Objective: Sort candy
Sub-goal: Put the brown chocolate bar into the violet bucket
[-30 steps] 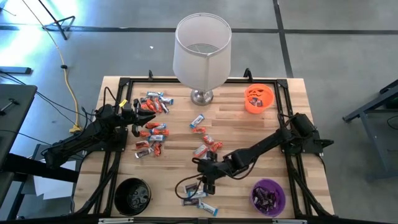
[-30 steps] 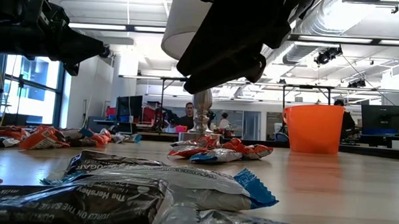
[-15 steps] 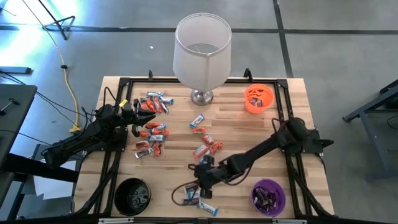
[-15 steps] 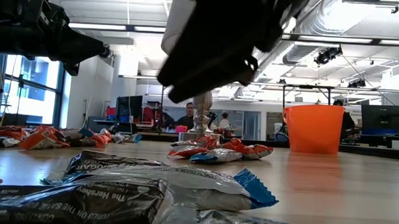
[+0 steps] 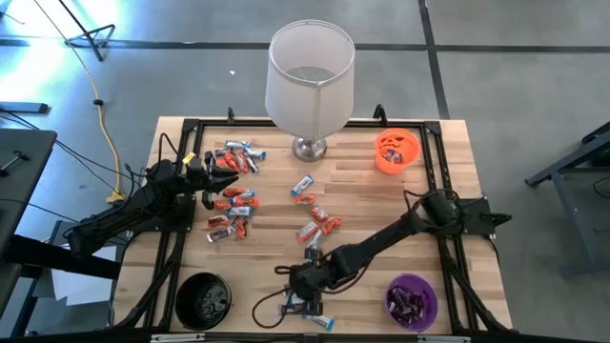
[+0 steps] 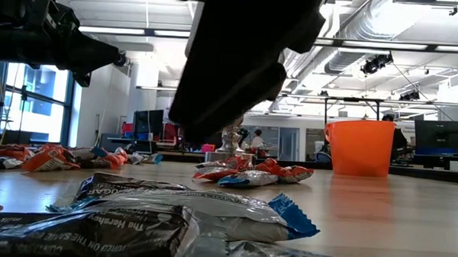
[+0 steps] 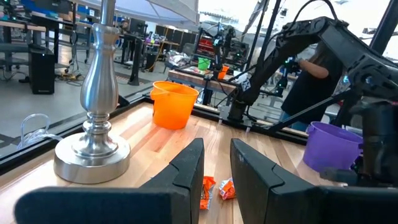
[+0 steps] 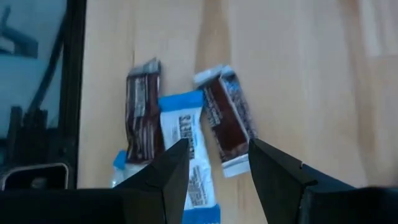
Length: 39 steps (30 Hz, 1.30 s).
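I've got the right gripper [image 5: 303, 297] hanging over the small cluster of candy [image 8: 205, 127] near the table's [image 5: 457, 152] front edge, between the black bowl [image 5: 202, 298] at the front-left corner and the purple bowl [image 5: 411, 300] at the front-right. In the right wrist view its fingers [image 8: 168, 171] stand spread with nothing between them, straddling a blue-white bar [image 8: 188, 146], a dark brown bar [image 8: 144, 115] on one side, another brown one [image 8: 227, 121] touching it on the other.

These bars look light and crinkly, so I judge the foil will be slick and will skate across the wood if I nudge it. The bar inside should be stiff enough to pinch, but the loose crimped ends will just fold. I'd take the blue-white one across its middle, on the long sides, and come down square so I don't drag its 2 neighbours along.

More candy [image 5: 232, 202] lies scattered by the table's left edge and at its centre, near the lamp base [image 5: 309, 148]; the orange bowl [image 5: 396, 151] sits at the back-right corner.

The left gripper [image 7: 214, 168] waits over the left pile, fingers a narrow gap apart, pinching nothing.
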### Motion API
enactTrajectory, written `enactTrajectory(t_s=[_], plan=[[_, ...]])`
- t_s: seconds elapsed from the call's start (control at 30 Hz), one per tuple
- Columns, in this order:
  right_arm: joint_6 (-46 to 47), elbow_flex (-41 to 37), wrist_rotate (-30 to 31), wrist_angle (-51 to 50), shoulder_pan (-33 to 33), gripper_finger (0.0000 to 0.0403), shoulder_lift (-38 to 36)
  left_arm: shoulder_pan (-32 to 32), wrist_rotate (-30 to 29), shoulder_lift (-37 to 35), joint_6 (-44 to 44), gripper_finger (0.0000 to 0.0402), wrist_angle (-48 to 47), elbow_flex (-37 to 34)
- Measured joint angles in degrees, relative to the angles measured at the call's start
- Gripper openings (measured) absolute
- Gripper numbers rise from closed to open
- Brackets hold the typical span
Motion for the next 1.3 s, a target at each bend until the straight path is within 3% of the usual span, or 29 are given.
enactTrajectory(t_s=[0.43, 1.0, 1.13, 1.3], plan=[[-5.7, 8.7, -1.7, -4.1, -0.2, 0.016, 7.7, 0.0, 0.0, 0.0, 0.0, 0.0064, 0.0, 0.0], [-6.3, 9.1, 3.3, -6.6, -1.5, 0.0159, 8.9, 0.0, 0.0, 0.0, 0.0, 0.0065, 0.0, 0.0], [-6.3, 9.1, 3.6, -6.7, -1.5, 0.0135, 8.9, 0.0, 0.0, 0.0, 0.0, 0.0065, 0.0, 0.0], [-6.2, 9.0, 3.5, -6.7, -1.5, 0.0068, 8.9, 0.0, 0.0, 0.0, 0.0, 0.0064, 0.0, 0.0]])
